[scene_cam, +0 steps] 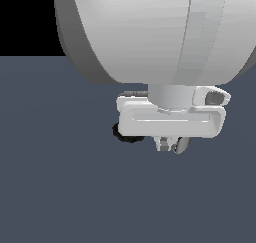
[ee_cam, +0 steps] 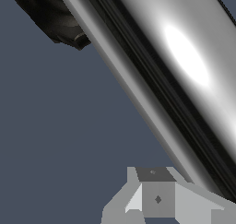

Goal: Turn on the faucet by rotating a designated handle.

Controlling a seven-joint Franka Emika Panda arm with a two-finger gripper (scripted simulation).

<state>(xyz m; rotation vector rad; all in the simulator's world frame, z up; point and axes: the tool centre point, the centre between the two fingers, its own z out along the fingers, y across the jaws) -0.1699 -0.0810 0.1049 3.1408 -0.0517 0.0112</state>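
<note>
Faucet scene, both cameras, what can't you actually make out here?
- Faucet: in the exterior view the white arm hides all but a black edge and the silver bar's end.
- Handle: the wrist view crops both ends of the silver bar.
- Gripper: only finger stubs show; open, shut or touching the handle is unclear.
- Faucet's base: cut off by the wrist view's edge.

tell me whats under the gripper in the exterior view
Under the gripper, only the faucet's black scalloped base and the end of the silver handle peek out. The arm covers nearly all of the silver handle.
</note>
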